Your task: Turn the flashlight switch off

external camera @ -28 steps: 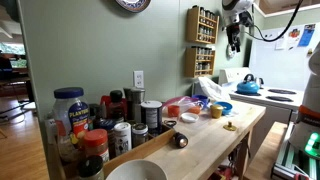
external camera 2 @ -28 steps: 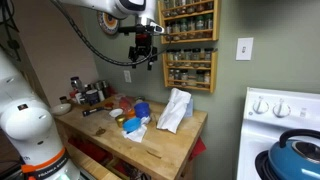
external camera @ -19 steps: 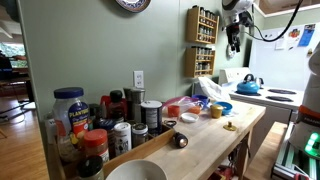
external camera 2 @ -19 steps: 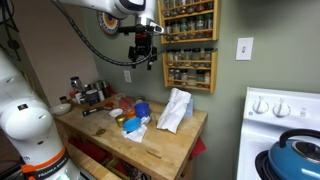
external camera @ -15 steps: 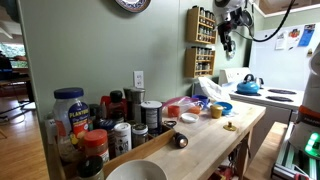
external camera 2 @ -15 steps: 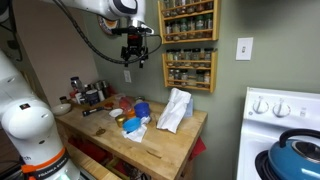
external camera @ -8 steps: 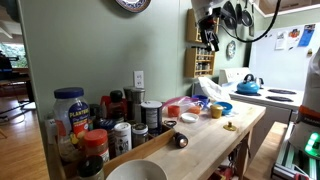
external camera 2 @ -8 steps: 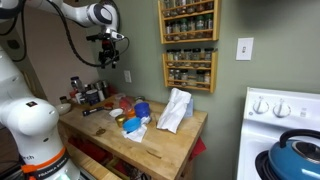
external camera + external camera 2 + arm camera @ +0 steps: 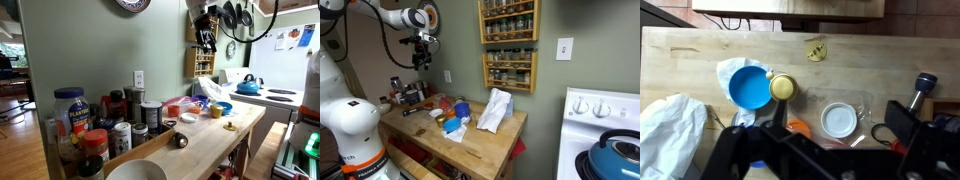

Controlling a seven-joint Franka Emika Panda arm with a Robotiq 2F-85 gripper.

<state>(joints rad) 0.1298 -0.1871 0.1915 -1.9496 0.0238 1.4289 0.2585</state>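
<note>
High above the desk (image 9: 215, 140), the gripper (image 9: 208, 42) hangs spread and empty; reaching the flashlight (image 9: 181, 141) switch likely calls for a long descent.

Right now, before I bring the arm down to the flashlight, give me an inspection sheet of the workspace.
Surface: wooden table, crowded along the wall side.
Job's things: flashlight lying on the table, right against the wooden tray; lit or not, cannot tell.
Clutter: blue bowl, yellow cup, white lid, white cloth, jars.
Tool: tool open, empty, high above the table.
Cables: black cable hangs off the arm.
Surroundings: spice racks, stove with blue kettle.
</note>
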